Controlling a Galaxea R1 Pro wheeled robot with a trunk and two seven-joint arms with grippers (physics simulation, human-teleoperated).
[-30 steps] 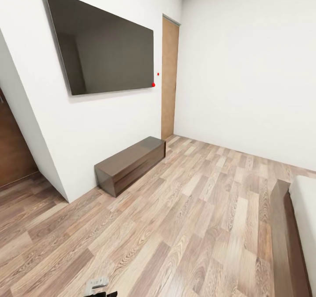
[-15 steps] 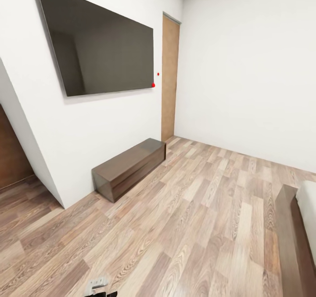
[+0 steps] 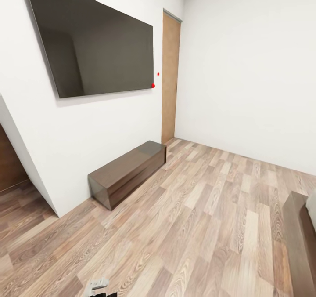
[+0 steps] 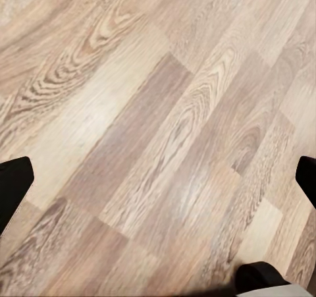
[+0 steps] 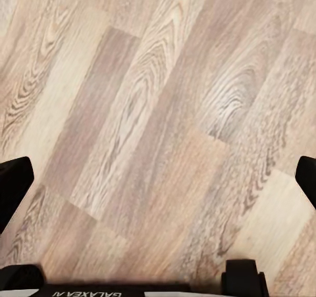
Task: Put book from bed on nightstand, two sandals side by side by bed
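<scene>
Head, left wrist and right wrist views of the bedroom, read near to far. At 6 o'clock in the head view, a small grey-and-black part of the robot [image 3: 97, 284] meets the lower edge. The left gripper [image 4: 158, 178] hangs over bare wood-plank floor [image 4: 151, 112], its black fingertips [image 4: 13, 185] far apart at opposite edges of the left wrist view, jaws spread and holding nothing. The right gripper [image 5: 158, 178] stands the same way, fingertips [image 5: 13, 185] wide and empty above the planks; along the edge of the right wrist view a dark strip [image 5: 118, 290] bears mirrored white lettering that reads "GALAXEA AI".

At 4 o'clock in the head view lies a corner of the bed [image 3: 303, 240]: dark brown frame with a sliver of pale mattress at the picture's edge. Toward 7 o'clock a long low dark-wood cabinet [image 3: 127, 172] sits against the white wall [image 3: 109, 125]. Above it, at 11 o'clock, hangs a large dark wall-mounted screen [image 3: 96, 51], with two small red dots [image 3: 153, 85] at its lower corner. At 12 o'clock a light-brown wooden door [image 3: 170, 77] stands in the far corner. A darker door [image 3: 8, 165] shows at 9 o'clock.
</scene>
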